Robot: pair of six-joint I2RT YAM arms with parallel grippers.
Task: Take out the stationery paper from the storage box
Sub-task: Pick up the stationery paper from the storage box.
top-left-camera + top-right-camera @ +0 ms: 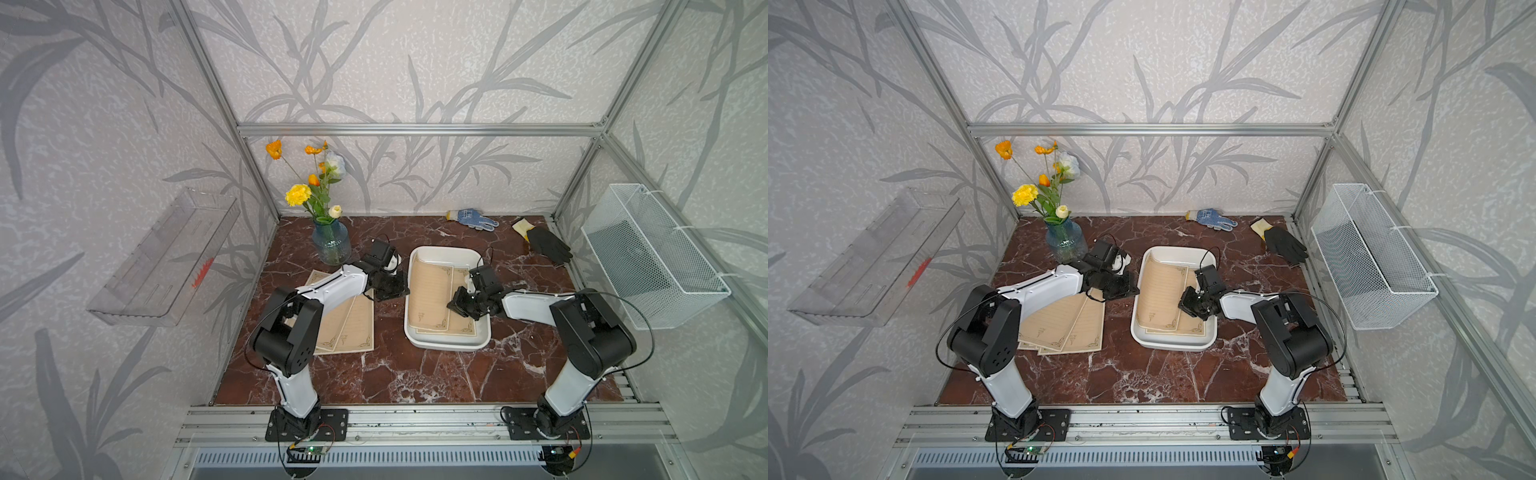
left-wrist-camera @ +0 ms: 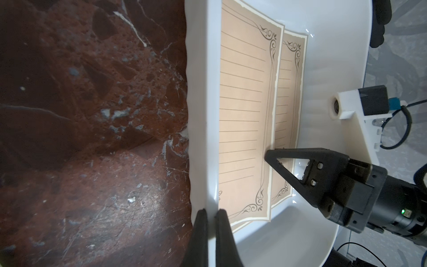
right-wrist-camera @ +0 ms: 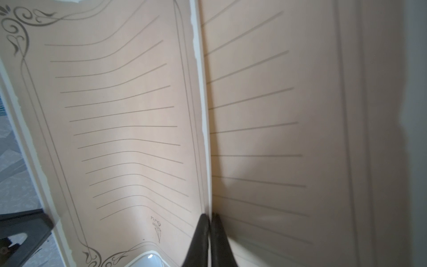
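1. Red-brown marble tabletop (image 1: 374,374) carries the storage box (image 1: 449,347) near its middle, between the two arms.
2. Inside the box lies the stationery paper (image 1: 428,291): a top sheet curving up against one side wall, with another sheet flat beneath it.
3. Beside the box, further sheets (image 1: 349,328) rest on the marble, partly under the left arm.
4. On that same side wall, the left gripper (image 2: 210,211) is clenched over the rim.
5. At the top sheet's long edge, the right gripper (image 3: 210,216) pinches the paper between its fingers.
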